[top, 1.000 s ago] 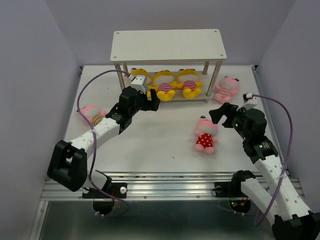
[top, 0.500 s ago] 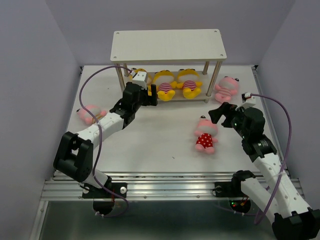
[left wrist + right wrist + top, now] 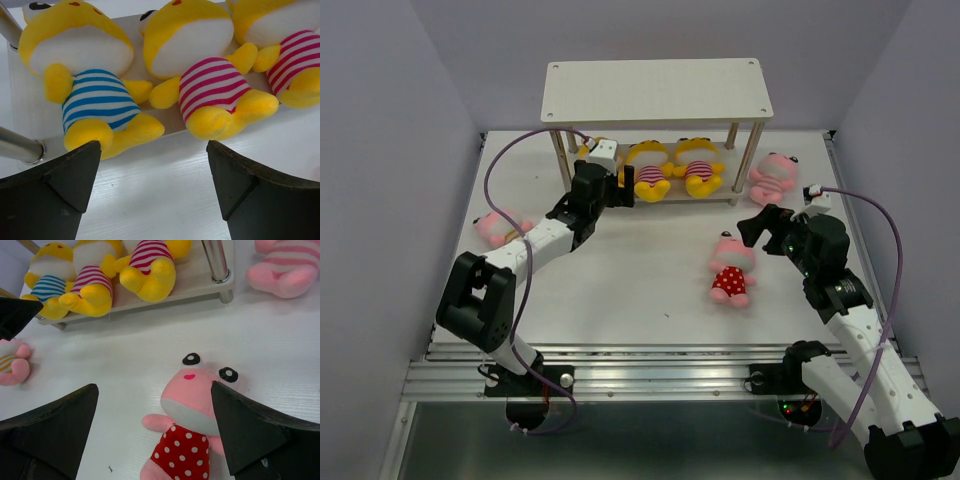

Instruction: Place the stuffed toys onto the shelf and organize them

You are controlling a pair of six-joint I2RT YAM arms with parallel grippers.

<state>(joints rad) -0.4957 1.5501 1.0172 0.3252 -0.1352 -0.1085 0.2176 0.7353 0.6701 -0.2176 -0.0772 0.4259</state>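
From above, we see three yellow toys (image 3: 665, 168) lying on the shelf's (image 3: 657, 90) lower board and three pink toys (image 3: 772, 178) scattered on the counter (image 3: 640, 290).

Left wrist: our left end effector (image 3: 153, 145) stands released, facing the blue-striped toy (image 3: 95, 95).

Right wrist: the right end effector (image 3: 154, 385) is spread wide and empty, near the polka-dot toy (image 3: 187, 440).

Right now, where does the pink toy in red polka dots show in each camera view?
Top external: polka-dot toy, right of centre, just ahead of the right gripper.
Left wrist: not in it.
Right wrist: bottom centre, lying face up.
Shared landmark: middle yellow toy in pink stripes, on the lower shelf board.
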